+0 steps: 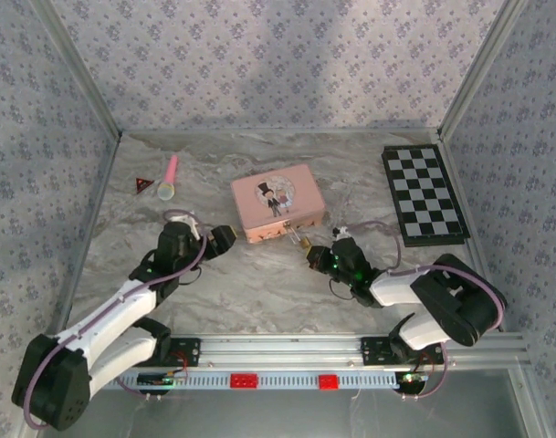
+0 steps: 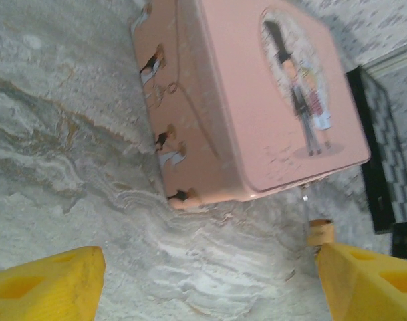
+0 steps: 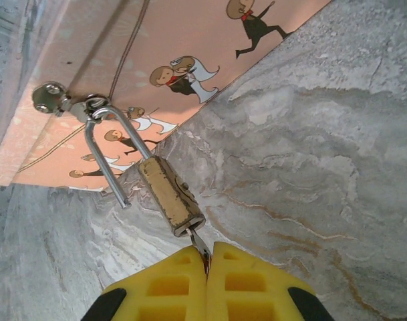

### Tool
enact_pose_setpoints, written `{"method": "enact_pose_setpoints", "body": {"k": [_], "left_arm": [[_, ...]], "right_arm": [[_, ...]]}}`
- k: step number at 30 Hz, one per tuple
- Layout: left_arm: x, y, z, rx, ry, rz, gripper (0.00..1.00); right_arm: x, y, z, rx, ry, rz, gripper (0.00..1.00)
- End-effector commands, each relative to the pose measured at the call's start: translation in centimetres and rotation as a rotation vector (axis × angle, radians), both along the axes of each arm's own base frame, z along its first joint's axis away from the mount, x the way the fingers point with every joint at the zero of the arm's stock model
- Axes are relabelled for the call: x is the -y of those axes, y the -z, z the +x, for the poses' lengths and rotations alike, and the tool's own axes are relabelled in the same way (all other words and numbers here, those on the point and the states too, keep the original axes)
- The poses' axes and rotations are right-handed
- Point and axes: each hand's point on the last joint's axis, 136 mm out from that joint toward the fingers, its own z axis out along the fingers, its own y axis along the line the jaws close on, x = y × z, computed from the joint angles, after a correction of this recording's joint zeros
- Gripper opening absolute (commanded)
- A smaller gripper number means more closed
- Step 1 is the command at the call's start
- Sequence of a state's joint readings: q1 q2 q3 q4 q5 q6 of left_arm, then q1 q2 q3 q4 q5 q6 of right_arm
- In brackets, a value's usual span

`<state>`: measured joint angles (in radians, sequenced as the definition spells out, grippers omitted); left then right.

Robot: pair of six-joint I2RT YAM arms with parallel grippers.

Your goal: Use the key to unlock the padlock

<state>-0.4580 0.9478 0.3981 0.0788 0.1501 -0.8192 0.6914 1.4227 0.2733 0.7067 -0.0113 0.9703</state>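
The right fingers (image 3: 170, 284) were clamped on the key (image 3: 200, 246) in the padlock (image 3: 171, 194) while the left fingers (image 2: 49, 284) gaped empty, so a twist could have dragged the unheld tin (image 2: 243, 134).

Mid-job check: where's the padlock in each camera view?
Top external: padlock at the pink tin's near edge, just right of centre.
Left wrist: padlock low right, below the tin's corner.
Right wrist: padlock at centre, hanging from the tin's clasp.
Shared landmark: the pink tin.
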Motion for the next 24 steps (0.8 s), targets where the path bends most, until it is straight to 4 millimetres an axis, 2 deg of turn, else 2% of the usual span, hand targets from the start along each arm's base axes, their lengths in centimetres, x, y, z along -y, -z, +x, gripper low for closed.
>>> {"method": "enact_pose_setpoints", "body": {"k": [1, 6, 10, 14, 18, 24], "left_arm": [[1.6, -1.6, 1.4, 0.038, 0.066, -0.011, 0.83], [3.9, -2.1, 3.1, 0.045, 0.134, -0.040, 0.81], [4.7, -2.1, 4.3, 0.045, 0.145, -0.029, 0.81], [5.0, -0.6, 5.4, -0.012, 0.124, -0.006, 0.73], [5.3, 0.8, 6.0, -0.052, 0.099, -0.009, 0.70], [5.5, 2.2, 6.6, -0.094, 0.081, 0.014, 0.66]], "right_arm": [[0.5, -0.5, 0.6, 0.017, 0.020, -0.041, 0.00], [-0.4, 0.5, 0.0, -0.048, 0.001, -0.041, 0.00], [-1.4, 0.8, -0.4, -0.054, -0.019, -0.055, 0.00], [-2.4, 1.0, -0.5, -0.062, -0.036, -0.057, 0.00], [-4.2, 1.6, -0.7, -0.096, -0.101, -0.041, 0.00], [-3.6, 3.4, -0.7, -0.148, -0.065, -0.017, 0.02]]}}
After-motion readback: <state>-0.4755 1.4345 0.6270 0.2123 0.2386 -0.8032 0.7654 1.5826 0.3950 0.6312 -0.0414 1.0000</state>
